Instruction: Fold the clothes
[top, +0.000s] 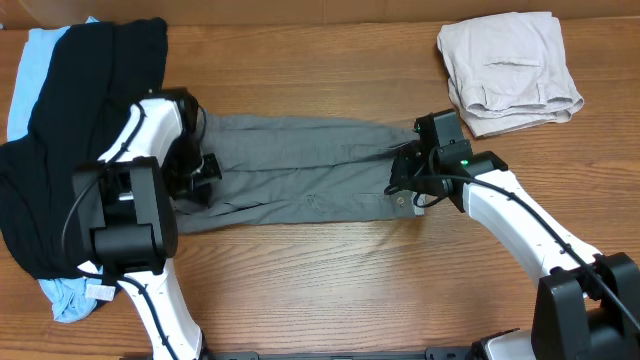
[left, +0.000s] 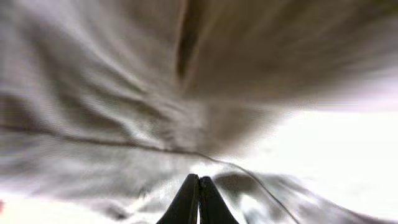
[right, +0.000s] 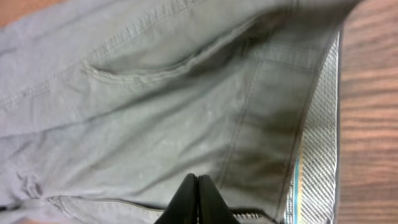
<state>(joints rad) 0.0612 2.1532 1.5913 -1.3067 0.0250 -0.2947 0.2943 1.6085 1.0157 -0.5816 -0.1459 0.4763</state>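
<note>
grey-olive shorts (top: 300, 165), soft woven cotton with stitched seams, a curved pocket and a ribbed waistband, lie as a long flat strip on the wooden table (top: 330, 270). left of them a black garment (top: 80, 120) covers a light-blue garment (top: 25, 90); up-right lie folded beige shorts (top: 510, 70). the left gripper (left: 199, 186) at their left end and the right gripper (right: 198, 186) by the waistband both have jaws pressed together, tips over the cloth.

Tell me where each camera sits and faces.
Overhead: above the table, looking straight down; shows left gripper and right gripper at the grey shorts.
Left wrist: mounted there, close over blurred grey cloth; shut fingers show.
Right wrist: mounted there, facing down at pocket and waistband; shut fingers show.
Shared: all three see the grey shorts.
</note>
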